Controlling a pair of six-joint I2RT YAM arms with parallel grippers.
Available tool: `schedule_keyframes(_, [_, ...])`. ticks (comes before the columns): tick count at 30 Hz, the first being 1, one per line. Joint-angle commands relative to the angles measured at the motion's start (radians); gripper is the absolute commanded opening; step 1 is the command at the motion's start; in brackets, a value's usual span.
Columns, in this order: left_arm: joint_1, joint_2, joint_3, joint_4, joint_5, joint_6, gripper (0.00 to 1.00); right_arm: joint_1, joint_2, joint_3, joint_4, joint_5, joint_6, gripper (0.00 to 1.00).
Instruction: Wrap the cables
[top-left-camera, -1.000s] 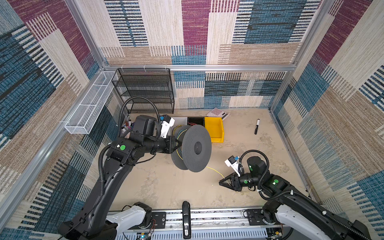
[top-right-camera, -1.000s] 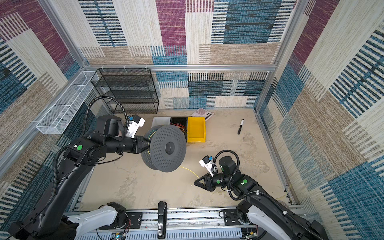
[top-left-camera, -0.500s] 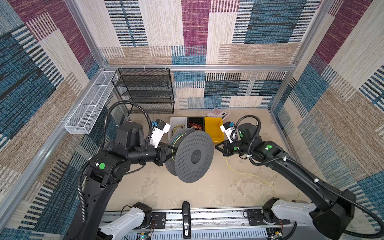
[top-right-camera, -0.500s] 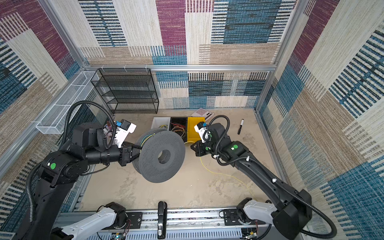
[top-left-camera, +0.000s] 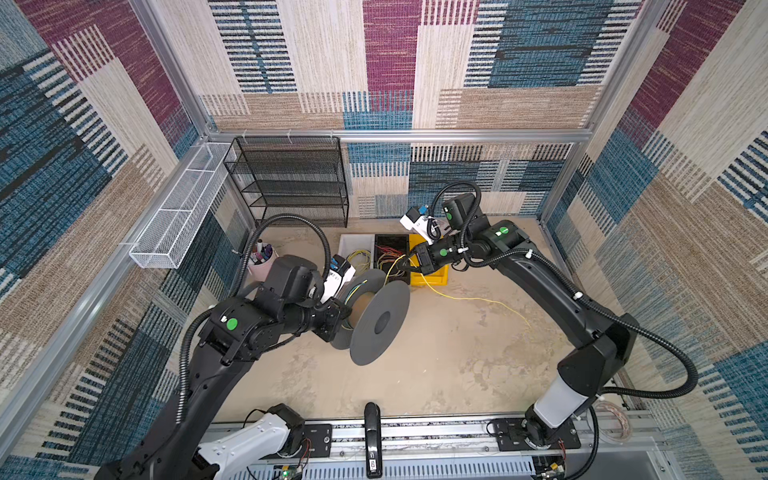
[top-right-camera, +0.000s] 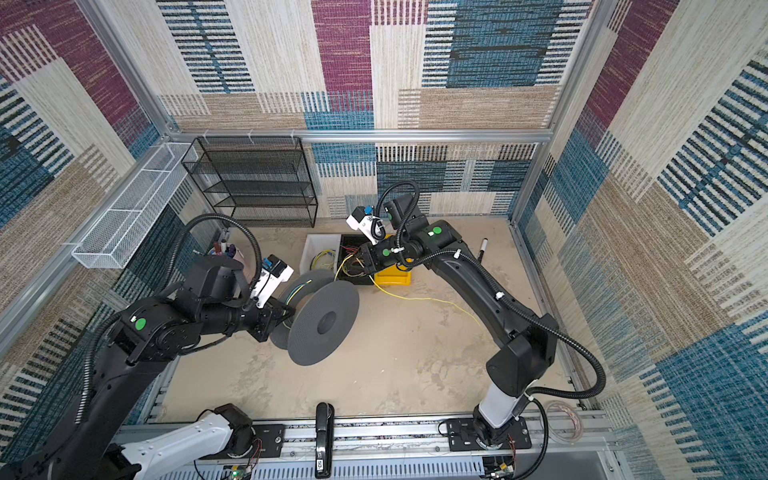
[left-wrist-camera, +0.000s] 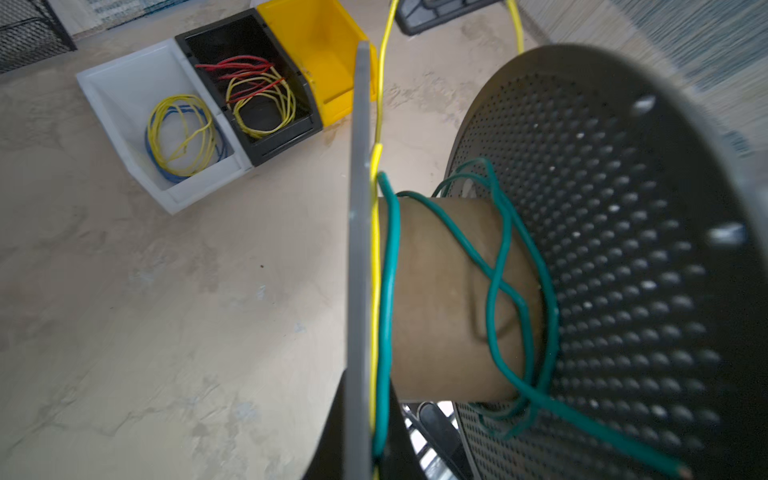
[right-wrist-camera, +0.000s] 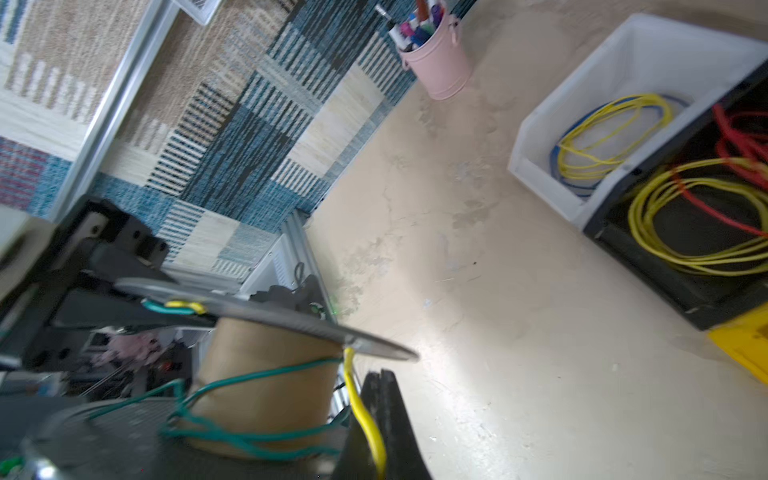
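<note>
A grey spool (top-left-camera: 380, 322) (top-right-camera: 324, 322) with a cardboard core (left-wrist-camera: 440, 291) hangs above the floor, and my left gripper (top-left-camera: 338, 316) (left-wrist-camera: 365, 415) is shut on its near flange (left-wrist-camera: 359, 249). A green wire (left-wrist-camera: 388, 270) loops loosely around the core. The thin yellow cable (top-left-camera: 469, 298) (top-right-camera: 419, 299) runs from the core beside that flange (left-wrist-camera: 376, 249) up to my right gripper (top-left-camera: 409, 266) (right-wrist-camera: 376, 399), which is shut on it (right-wrist-camera: 359, 409) just behind the spool. From there the cable trails across the floor to the right.
Behind the spool stand a white bin (top-left-camera: 347, 243) with a yellow-and-blue coil, a black bin (top-left-camera: 390, 237) with red and yellow wires, and a yellow bin (top-left-camera: 434, 279). A pink marker cup (top-left-camera: 259, 266), black mesh shelf (top-left-camera: 291, 183), white wire basket (top-left-camera: 178, 220) and loose marker (top-right-camera: 483, 245) stand around the edges.
My right arm swung from the table's front up and back to just behind the spool, carrying the yellow cable. My left arm drew the spool a little left and forward.
</note>
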Motion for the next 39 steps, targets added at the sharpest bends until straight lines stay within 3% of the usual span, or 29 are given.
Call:
schedule_keyframes(1, [-0.029,0.036,0.037,-0.055,-0.272,0.037,0.00,-0.003,0.009,0.028,0.030,-0.218,0.015,0.00])
schedule_keyframes(5, [-0.050,0.073,0.085,-0.048,-0.412,0.004,0.00,-0.003,-0.015,-0.013,0.161,-0.382,0.115,0.00])
schedule_keyframes(10, [-0.092,0.125,0.145,-0.048,-0.607,-0.057,0.00,0.010,-0.110,-0.187,0.500,-0.492,0.348,0.00])
schedule_keyframes(13, [-0.101,0.156,0.192,-0.048,-0.652,-0.081,0.00,0.047,-0.133,-0.191,0.534,-0.501,0.362,0.03])
schedule_keyframes(20, [-0.144,0.236,0.307,-0.037,-0.694,-0.054,0.00,0.087,-0.148,-0.195,0.581,-0.512,0.393,0.30])
schedule_keyframes(28, [-0.160,0.288,0.363,-0.037,-0.822,-0.156,0.00,0.187,-0.173,-0.246,0.633,-0.427,0.405,0.29])
schedule_keyframes(33, [-0.160,0.337,0.420,-0.027,-0.849,-0.178,0.00,0.233,-0.227,-0.295,0.636,-0.369,0.400,0.37])
schedule_keyframes(39, [-0.160,0.374,0.444,0.001,-0.863,-0.163,0.00,0.234,-0.300,-0.354,0.601,-0.317,0.394,0.17])
